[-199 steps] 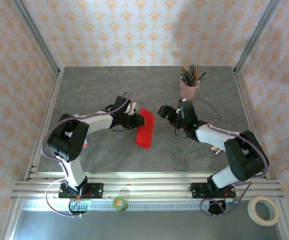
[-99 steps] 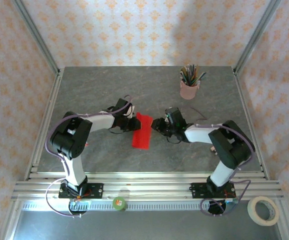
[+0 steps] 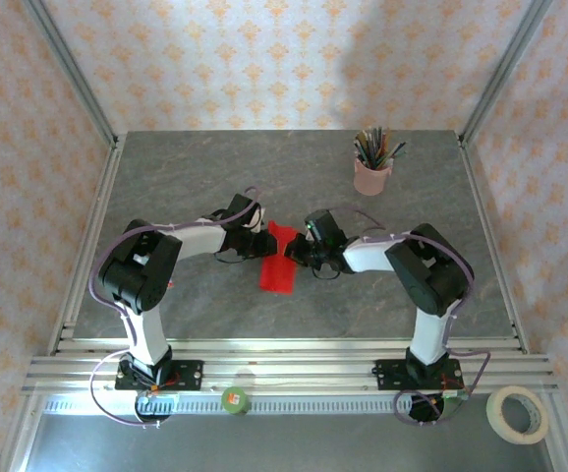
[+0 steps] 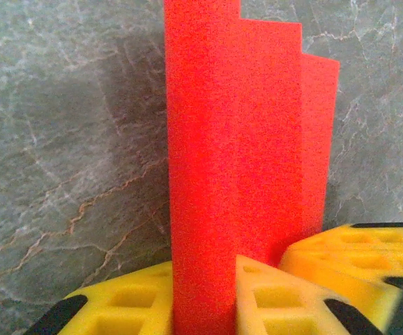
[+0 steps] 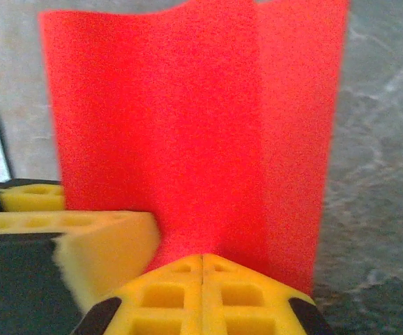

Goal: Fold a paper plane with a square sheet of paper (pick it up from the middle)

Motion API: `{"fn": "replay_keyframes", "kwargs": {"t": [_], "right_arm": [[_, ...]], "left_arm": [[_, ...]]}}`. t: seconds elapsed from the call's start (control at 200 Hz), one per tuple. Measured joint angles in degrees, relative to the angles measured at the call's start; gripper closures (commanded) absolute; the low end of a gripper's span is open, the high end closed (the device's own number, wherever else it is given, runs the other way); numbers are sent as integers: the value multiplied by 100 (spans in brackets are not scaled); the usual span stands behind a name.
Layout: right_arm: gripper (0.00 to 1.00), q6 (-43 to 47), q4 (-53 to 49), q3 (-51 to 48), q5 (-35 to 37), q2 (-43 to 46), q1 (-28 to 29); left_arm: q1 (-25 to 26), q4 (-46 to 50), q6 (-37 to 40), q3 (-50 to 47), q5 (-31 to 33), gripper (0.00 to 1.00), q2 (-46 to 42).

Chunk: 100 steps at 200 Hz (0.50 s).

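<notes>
Folded red paper [image 3: 276, 273] mid-frame on bench [image 3: 186, 177] (grey stone look): left pincer [image 3: 263, 239] clamped on it, right pincer [image 3: 292, 254] pinched shut on its edge.

Paper [image 3: 276, 273] front-left of pencil cup [image 3: 371, 175]

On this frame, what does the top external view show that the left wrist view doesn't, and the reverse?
Top external: both arms at the red paper, with the left end effector and right end effector on opposite sides of it. The pink pencil cup is at the back right, and a tape roll lies beyond the near rail.
Left wrist: close up, the paper's stepped folded layers clamped between yellow pads.
Both: the red paper on the grey table.
</notes>
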State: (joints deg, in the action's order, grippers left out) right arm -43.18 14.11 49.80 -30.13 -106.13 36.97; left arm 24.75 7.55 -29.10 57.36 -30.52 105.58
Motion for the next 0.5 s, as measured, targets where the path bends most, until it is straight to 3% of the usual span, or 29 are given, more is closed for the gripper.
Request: {"fn": "replay_keyframes", "kwargs": {"t": [0.125, 0.33, 0.5], "right_arm": [[97, 85, -201, 127, 31, -48, 0], [97, 358, -621, 426, 79, -131, 2], [96, 428, -697, 472, 79, -142, 2]], "left_arm": [[0, -227, -348, -249, 66, 69, -177], [0, -284, -855, -686, 367, 50, -684], [0, -413, -1202, -1036, 382, 44, -1036]]}}
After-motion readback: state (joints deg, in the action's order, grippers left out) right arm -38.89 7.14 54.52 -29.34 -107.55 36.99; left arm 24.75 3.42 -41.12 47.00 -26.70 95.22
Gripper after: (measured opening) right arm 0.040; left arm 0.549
